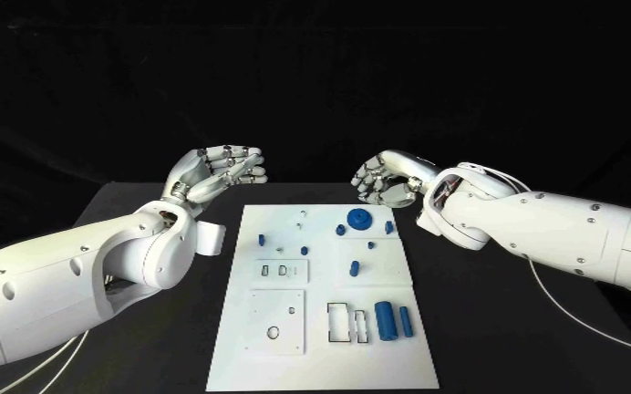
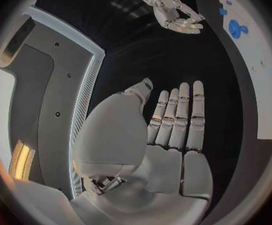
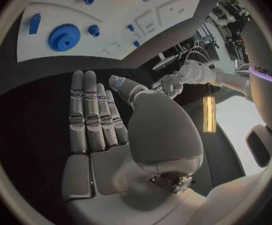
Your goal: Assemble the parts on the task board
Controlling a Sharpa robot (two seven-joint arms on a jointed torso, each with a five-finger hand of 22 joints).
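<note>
Head view, hands: The left hand [image 1: 223, 171] and right hand [image 1: 388, 179] hover beyond the far edge of the task board [image 1: 250, 362], one off each far corner, fingers loosely curled, neither holding anything.
Head view, parts: A blue gear [image 1: 357, 221] lies near the board's far edge, small blue pegs [image 1: 355, 268] sit around the board's middle, and two blue cylinders [image 1: 387, 320] lie side by side near its near right corner, beside empty rectangular slots [image 1: 341, 321].
Left wrist view: The left hand [image 2: 173, 130] shows a flat palm with fingers straight and close together, nothing in it; the right hand [image 2: 176, 15] hangs opposite, just off the board [image 2: 260, 85], where the gear [image 2: 236, 28] rests.
Right wrist view: The right hand [image 3: 101, 117] is likewise flat and bare, clear of the board [image 3: 86, 47]; gear [image 3: 64, 37] and pegs [image 3: 93, 30] lie loose on it.
Progress: By the look of it, assembly has barely begun; the large pieces lie unseated and every slot in sight stands open.
Left to do: Seemingly everything, starting with a first pick.
</note>
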